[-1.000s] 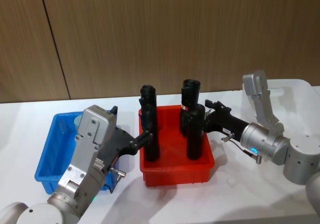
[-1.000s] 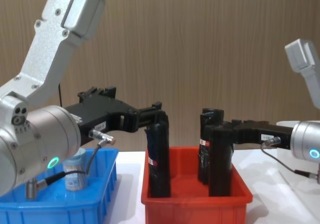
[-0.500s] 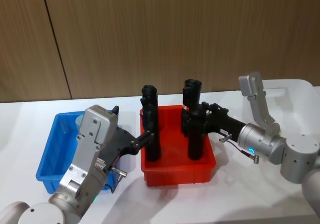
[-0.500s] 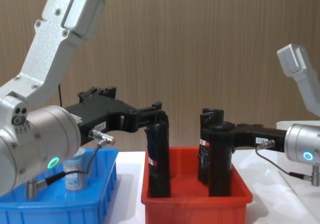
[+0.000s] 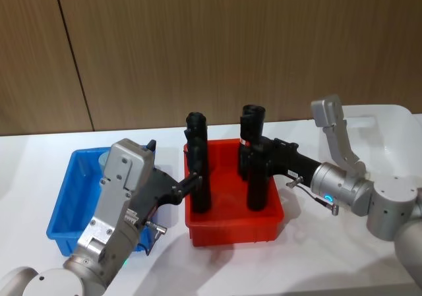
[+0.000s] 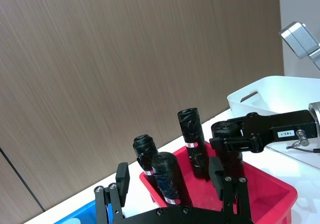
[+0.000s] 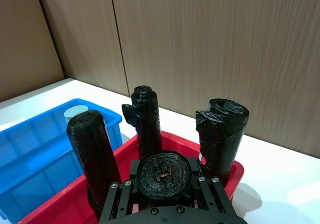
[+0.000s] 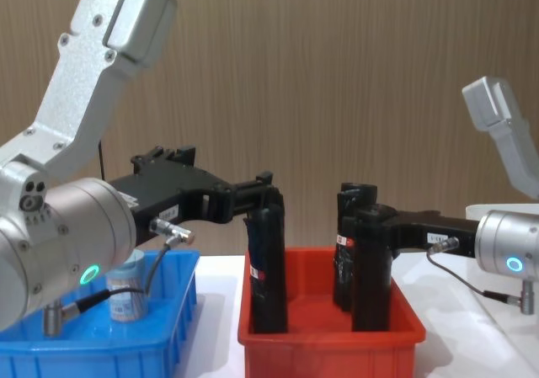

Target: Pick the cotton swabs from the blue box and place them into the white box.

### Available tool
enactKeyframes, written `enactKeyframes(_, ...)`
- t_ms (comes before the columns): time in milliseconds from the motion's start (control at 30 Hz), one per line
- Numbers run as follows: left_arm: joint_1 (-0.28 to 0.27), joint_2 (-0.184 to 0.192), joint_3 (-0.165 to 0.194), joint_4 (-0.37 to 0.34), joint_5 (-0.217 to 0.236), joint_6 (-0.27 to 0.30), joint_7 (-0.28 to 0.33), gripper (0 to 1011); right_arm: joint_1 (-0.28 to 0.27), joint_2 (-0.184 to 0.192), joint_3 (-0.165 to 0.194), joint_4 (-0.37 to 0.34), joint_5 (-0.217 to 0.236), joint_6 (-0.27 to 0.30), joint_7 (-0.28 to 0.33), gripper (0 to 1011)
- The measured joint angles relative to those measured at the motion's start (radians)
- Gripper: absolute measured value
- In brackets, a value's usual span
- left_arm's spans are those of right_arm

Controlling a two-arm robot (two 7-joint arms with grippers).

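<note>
Right claw point(image 5: 258, 156) grips a black roll point(image 5: 257, 185) (upright) — red bin point(image 5: 234, 229).

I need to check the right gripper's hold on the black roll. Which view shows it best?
The right wrist view: the right gripper has its fingers on both sides of the black roll. Head and chest views show the contact sideways; the left wrist view shows it farther off.

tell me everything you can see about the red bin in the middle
The red bin is a shallow rectangular plastic tray with a thick rim and sloped, glossy walls, sitting flat on the white table between the blue box and the white box. Four tall black rolls stand upright inside it. The right claw is around the top of the front right roll; the left claw is beside the front left one.
</note>
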Motion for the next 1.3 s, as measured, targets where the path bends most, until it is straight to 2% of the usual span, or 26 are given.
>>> enactKeyframes(233,0.0,0.0,0.0,0.0,0.0,0.0,0.0,1004,-0.011,0.004,0.0,-0.032,0.003,0.008,-0.001,533)
enactKeyframes(433,0.0,0.0,0.0,0.0,0.0,0.0,0.0,1004,-0.047,0.019,0.003,-0.126,0.007,0.04,-0.013,533)
enactKeyframes(567,0.0,0.0,0.0,0.0,0.0,0.0,0.0,1004,-0.081,0.034,0.008,-0.221,0.011,0.065,-0.025,533)
enactKeyframes(633,0.0,0.0,0.0,0.0,0.0,0.0,0.0,1004,-0.108,0.047,0.013,-0.297,0.015,0.087,-0.035,533)
enactKeyframes(667,0.0,0.0,0.0,0.0,0.0,0.0,0.0,1004,-0.108,0.047,0.013,-0.297,0.015,0.087,-0.035,533)
enactKeyframes(733,0.0,0.0,0.0,0.0,0.0,0.0,0.0,1004,-0.136,0.062,0.02,-0.384,0.019,0.11,-0.051,533)
enactKeyframes(833,0.0,0.0,0.0,0.0,0.0,0.0,0.0,1004,-0.149,0.07,0.024,-0.426,0.021,0.121,-0.06,533)
enactKeyframes(900,0.0,0.0,0.0,0.0,0.0,0.0,0.0,1004,-0.176,0.088,0.034,-0.513,0.023,0.149,-0.086,533)
enactKeyframes(933,0.0,0.0,0.0,0.0,0.0,0.0,0.0,1004,-0.176,0.088,0.034,-0.513,0.023,0.149,-0.086,533)
enactKeyframes(1100,0.0,0.0,0.0,0.0,0.0,0.0,0.0,1004,-0.225,0.125,0.058,-0.666,0.027,0.193,-0.143,533)
enactKeyframes(1300,0.0,0.0,0.0,0.0,0.0,0.0,0.0,1004,-0.261,0.157,0.08,-0.767,0.021,0.225,-0.197,533)
